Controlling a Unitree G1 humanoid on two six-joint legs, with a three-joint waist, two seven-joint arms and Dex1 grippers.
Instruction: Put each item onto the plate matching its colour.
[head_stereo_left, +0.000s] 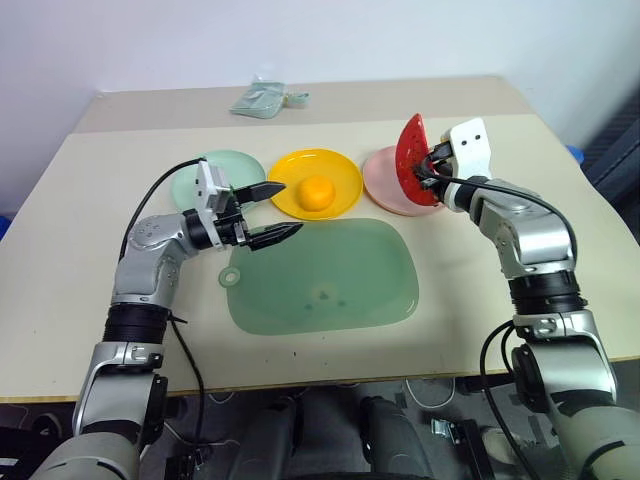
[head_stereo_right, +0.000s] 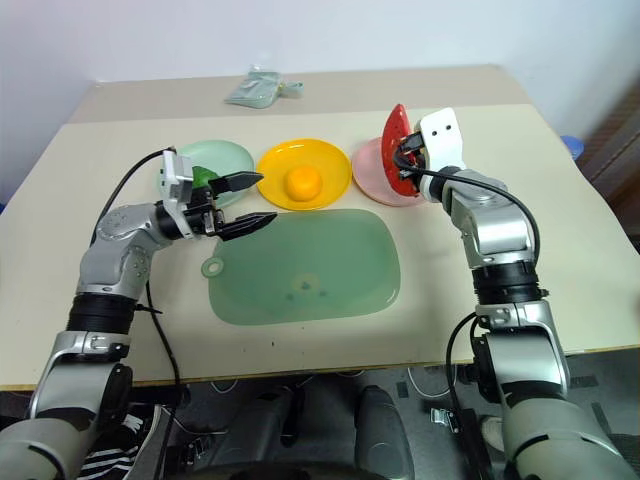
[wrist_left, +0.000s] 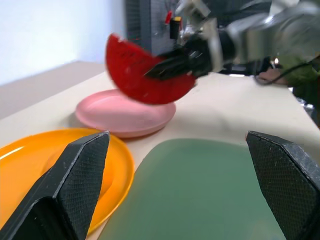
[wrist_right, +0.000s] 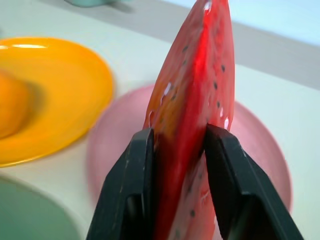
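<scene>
My right gripper (head_stereo_left: 428, 166) is shut on the red watermelon wedge (head_stereo_left: 411, 158), holding it upright just above the pink plate (head_stereo_left: 382, 186). In the right wrist view the black fingers (wrist_right: 131, 180) pinch both flat faces of the wedge (wrist_right: 197, 70). The orange-yellow fruit (head_stereo_left: 317, 192) lies on the yellow plate (head_stereo_left: 296, 170). A dark green lump (head_stereo_right: 207, 176) sits on the mint green plate (head_stereo_right: 225, 156), partly hidden behind my left gripper (head_stereo_left: 291, 208). That gripper is open and empty, pointing toward the right over the near edge of the yellow plate.
A large translucent green cutting board (head_stereo_left: 325, 278) lies in front of the plates, nothing on it. A pale green bag (head_stereo_left: 262, 99) rests at the table's far edge. Cables run along both arms.
</scene>
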